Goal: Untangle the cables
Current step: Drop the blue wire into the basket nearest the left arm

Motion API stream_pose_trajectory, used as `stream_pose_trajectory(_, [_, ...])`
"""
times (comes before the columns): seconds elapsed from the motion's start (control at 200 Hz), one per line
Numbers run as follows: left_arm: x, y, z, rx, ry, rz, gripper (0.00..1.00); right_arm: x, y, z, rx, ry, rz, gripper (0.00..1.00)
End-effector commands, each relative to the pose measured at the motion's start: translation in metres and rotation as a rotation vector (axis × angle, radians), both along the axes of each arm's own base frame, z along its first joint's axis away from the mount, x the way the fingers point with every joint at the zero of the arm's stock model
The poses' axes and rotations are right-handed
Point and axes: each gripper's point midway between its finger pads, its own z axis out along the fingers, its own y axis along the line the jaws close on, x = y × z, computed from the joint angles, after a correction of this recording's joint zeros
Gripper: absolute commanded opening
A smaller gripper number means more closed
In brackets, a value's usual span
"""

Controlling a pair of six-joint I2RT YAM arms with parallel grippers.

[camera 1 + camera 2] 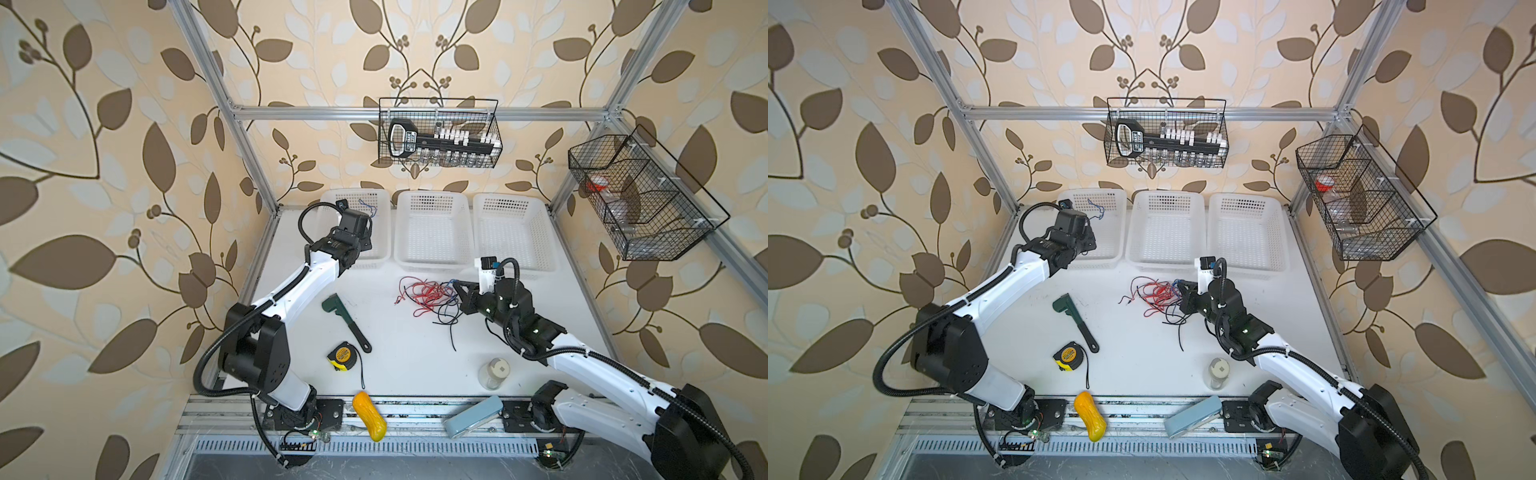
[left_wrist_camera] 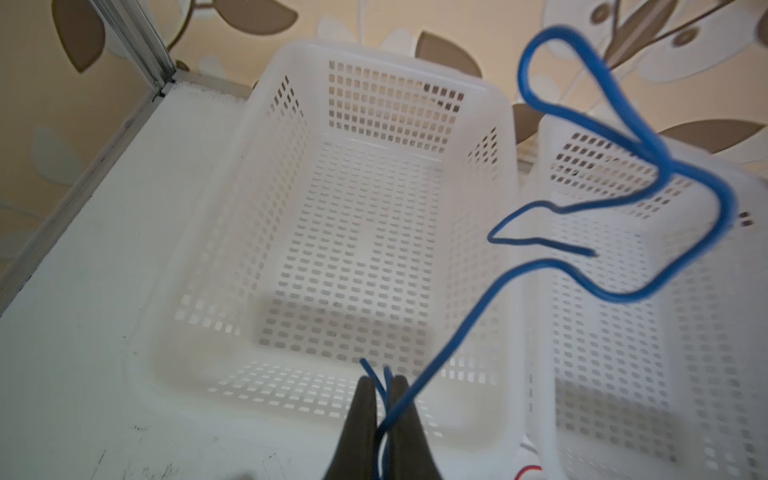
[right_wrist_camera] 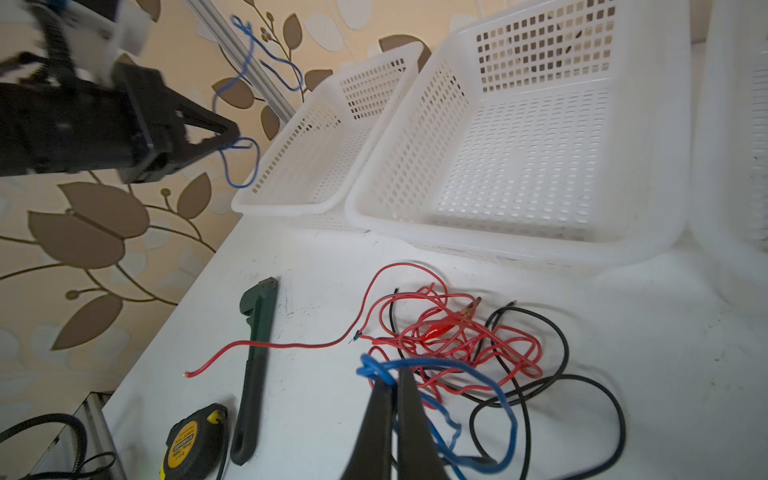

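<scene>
While left jaws clamp a blue wire (image 2: 727, 203) over the leftmost basket (image 1: 355, 192), right jaws clamp another blue wire (image 3: 432, 362) in the mid-frame tangle (image 1: 428, 291).

**Layout, in both top views.** Along the rear of the table (image 1: 415, 365), above frame centre, stand the left basket (image 1: 353, 193), middle basket (image 1: 432, 264) and right basket (image 1: 511, 195), side by side. Just below the middle basket lies the tangle of cables (image 1: 428, 295), with the right gripper (image 1: 457, 286) pinching its right edge. The left gripper (image 2: 382, 382) hangs over the left basket, a separate cable (image 2: 623, 291) between its jaws. The wrench (image 1: 345, 322) lies left of the tangle, the tape measure (image 1: 340, 356) just below the wrench, and the jar (image 1: 494, 372) lower right of centre.
</scene>
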Motion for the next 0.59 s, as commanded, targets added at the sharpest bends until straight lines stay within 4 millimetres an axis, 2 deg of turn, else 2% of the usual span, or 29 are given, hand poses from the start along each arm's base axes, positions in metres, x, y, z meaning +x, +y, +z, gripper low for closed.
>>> stream_pose_trajectory(0.0, [0.016, 0.012, -0.002, 0.013, 0.034, 0.039, 0.0, -0.011, 0.006, 0.018, 0.031, -0.05, 0.066, 0.0])
stream_pose_trajectory(0.11, [0.03, 0.015, -0.018, 0.025, 0.075, 0.052, 0.0, -0.017, 0.005, 0.032, 0.055, -0.084, 0.079, 0.0])
stream_pose_trajectory(0.265, [0.044, 0.014, -0.031, 0.038, 0.124, 0.049, 0.14, -0.021, 0.002, 0.039, 0.047, -0.099, 0.08, 0.0])
stream_pose_trajectory(0.435, [0.05, 0.015, -0.035, 0.038, 0.124, 0.052, 0.31, -0.019, 0.001, 0.032, 0.031, -0.083, 0.071, 0.0])
stream_pose_trajectory(0.59, [0.052, 0.012, -0.029, 0.023, 0.103, 0.041, 0.46, -0.018, 0.001, 0.025, 0.019, -0.066, 0.071, 0.0])
